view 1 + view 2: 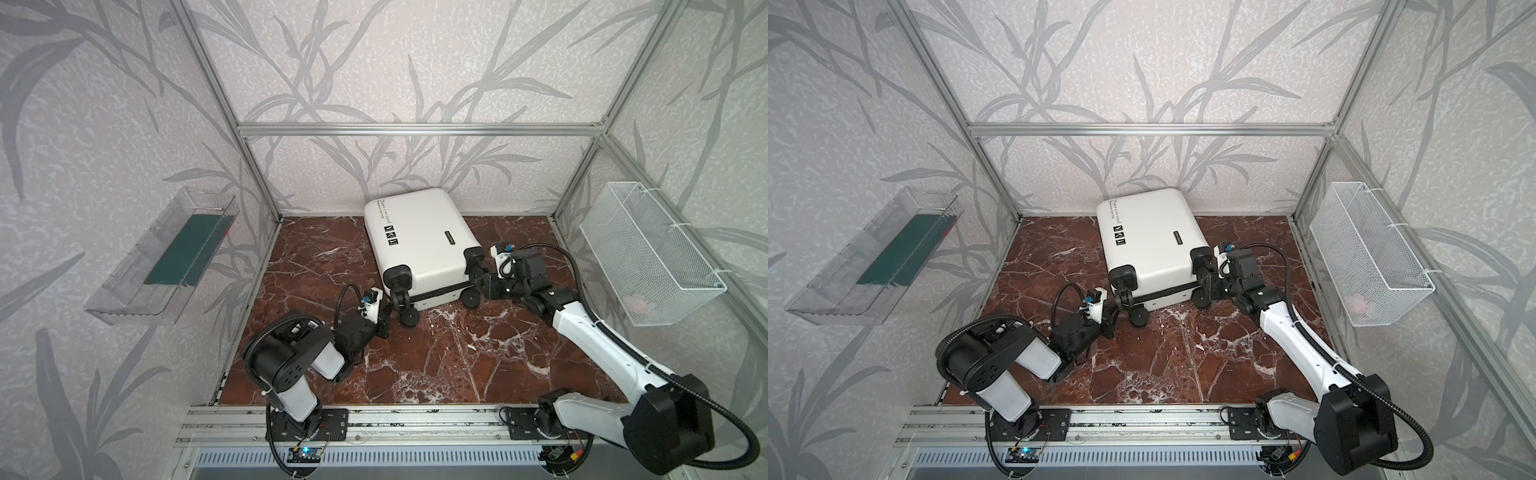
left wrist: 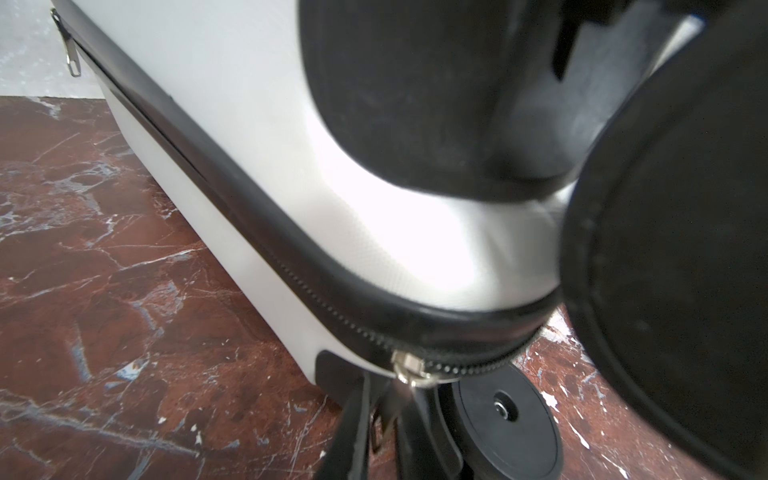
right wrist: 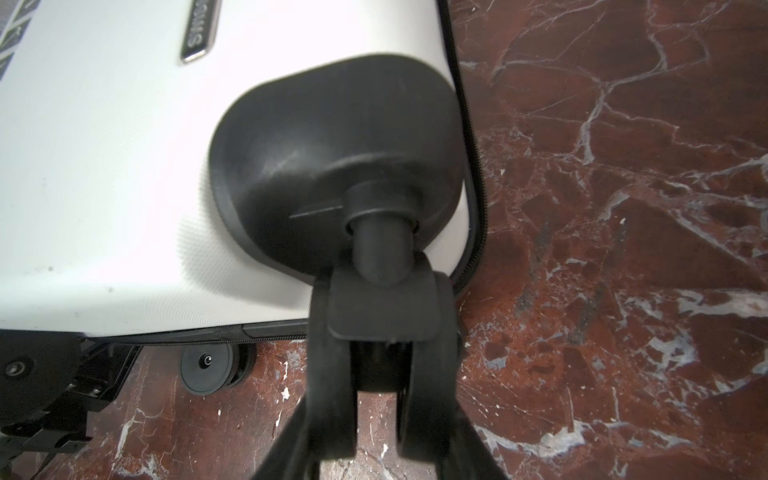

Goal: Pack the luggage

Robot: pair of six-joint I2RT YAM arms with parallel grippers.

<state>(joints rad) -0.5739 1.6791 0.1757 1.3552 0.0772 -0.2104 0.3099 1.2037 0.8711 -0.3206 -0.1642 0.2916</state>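
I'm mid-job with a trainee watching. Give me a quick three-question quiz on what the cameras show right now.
1. True or false: the luggage lies open on the table.
2. What does the right gripper clasp? A) a caster wheel of the luggage B) the wire basket C) the clear bin
3. Fill in: at the luggage's near corner, the left gripper pinches the zipper ____.

Key
1. False: both shell halves are together.
2. A: its fingers sit on either side of the caster wheel.
3. pull: the zipper pull hangs between the fingers, as far as the left wrist view shows.
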